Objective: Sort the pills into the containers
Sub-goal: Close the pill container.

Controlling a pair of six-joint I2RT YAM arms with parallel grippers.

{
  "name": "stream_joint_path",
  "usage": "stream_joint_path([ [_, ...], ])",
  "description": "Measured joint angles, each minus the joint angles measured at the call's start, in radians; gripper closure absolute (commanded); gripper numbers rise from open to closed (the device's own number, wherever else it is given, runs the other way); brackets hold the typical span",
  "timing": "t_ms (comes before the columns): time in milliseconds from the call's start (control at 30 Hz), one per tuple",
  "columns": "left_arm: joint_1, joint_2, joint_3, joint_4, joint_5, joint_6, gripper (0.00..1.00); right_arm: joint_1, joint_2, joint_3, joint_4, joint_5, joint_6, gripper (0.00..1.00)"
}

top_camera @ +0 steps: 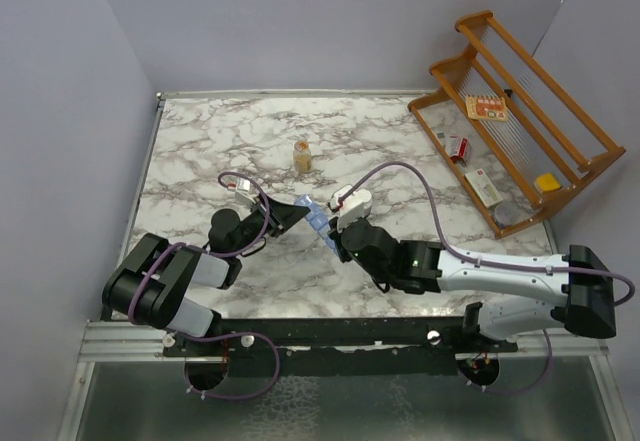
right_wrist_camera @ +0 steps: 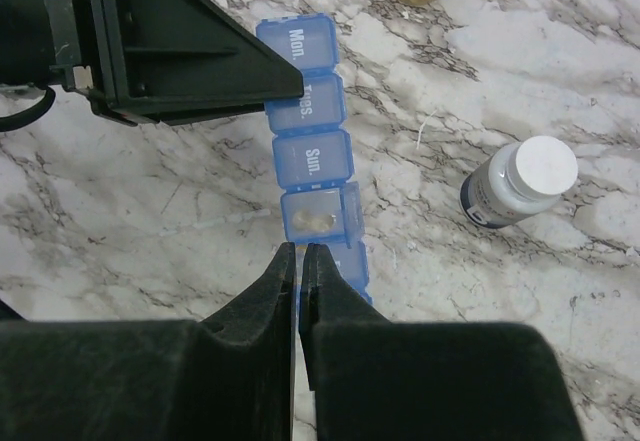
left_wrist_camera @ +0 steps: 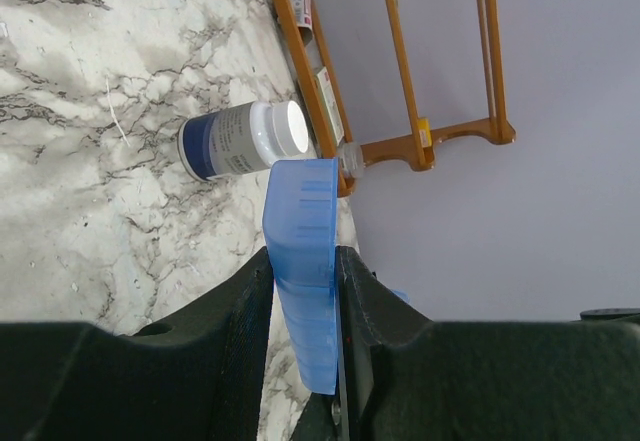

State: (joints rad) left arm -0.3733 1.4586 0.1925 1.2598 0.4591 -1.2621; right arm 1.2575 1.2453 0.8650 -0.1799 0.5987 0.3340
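The marble table [top_camera: 200, 151] carries everything, and the amber bottle [top_camera: 302, 155] near its middle serves as the marker. The wooden rack [top_camera: 515, 141] stands well apart from that bottle, off to the robot's right.

Both arms reach in on the near side of the amber bottle. The left gripper [left_wrist_camera: 303, 261] is clamped on one end of the containers [right_wrist_camera: 312, 161], with the blue plastic pinched between its two fingers. The right gripper [right_wrist_camera: 299, 261] hovers over the other end with its jaws pressed together and nothing between them.

The containers are a narrow blue strip of joined day-marked boxes, held up near the amber bottle, between it and the arm bases. The strip is clear of the marble.

The strip looks light, stiff and smooth, so it would likely skid or pivot if prodded while unheld. The end grip across its narrow width seems the sensible hold, as it leaves the lids free. The lids are thin and hinged, and probably want a gentle fingertip at the free edge rather than a squeeze.

A white bottle with a white cap [right_wrist_camera: 515, 186] stands upright, nearer the arms than the amber bottle and to its right.

In the strip, three lids on the amber bottle's side are down. The next lid [right_wrist_camera: 352, 211] stands open, and its box holds a pale pill [right_wrist_camera: 308, 223], possibly two. The boxes under the right gripper are hidden.
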Motion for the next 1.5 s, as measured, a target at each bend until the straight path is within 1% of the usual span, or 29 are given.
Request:
stream_joint_path([
  [167,0.000,0.000,0.005,-0.019,0.019,-0.016,0.92,0.000,0.077,0.008,0.033,0.005,-0.037,0.99],
  [367,-0.002,-0.017,0.014,-0.061,0.042,-0.036,0.92,0.000,0.104,0.027,0.053,0.017,-0.060,0.98],
  [667,-0.007,-0.169,0.015,-0.189,0.051,-0.026,0.92,0.000,0.138,0.037,0.072,0.033,-0.063,0.98],
  [767,-0.007,-0.194,0.015,-0.217,0.050,-0.020,0.93,0.000,0.143,0.037,0.074,0.035,-0.062,0.95],
  [967,-0.007,-0.198,0.015,-0.257,0.050,-0.007,0.93,0.000,0.144,0.037,0.073,0.040,-0.057,0.77],
  [1000,-0.006,-0.198,0.015,-0.259,0.050,-0.005,0.93,0.000,0.144,0.037,0.073,0.040,-0.056,0.75],
  [1100,-0.006,-0.198,0.015,-0.266,0.050,0.000,0.93,0.000,0.144,0.037,0.073,0.041,-0.055,0.75],
  [1233,-0.007,-0.198,0.015,-0.268,0.050,0.002,0.93,0.000,0.144,0.037,0.073,0.041,-0.051,0.70],
  [1500,-0.007,-0.198,0.026,-0.275,0.049,0.007,0.93,0.000,0.137,0.037,0.076,0.039,-0.053,0.71],
])
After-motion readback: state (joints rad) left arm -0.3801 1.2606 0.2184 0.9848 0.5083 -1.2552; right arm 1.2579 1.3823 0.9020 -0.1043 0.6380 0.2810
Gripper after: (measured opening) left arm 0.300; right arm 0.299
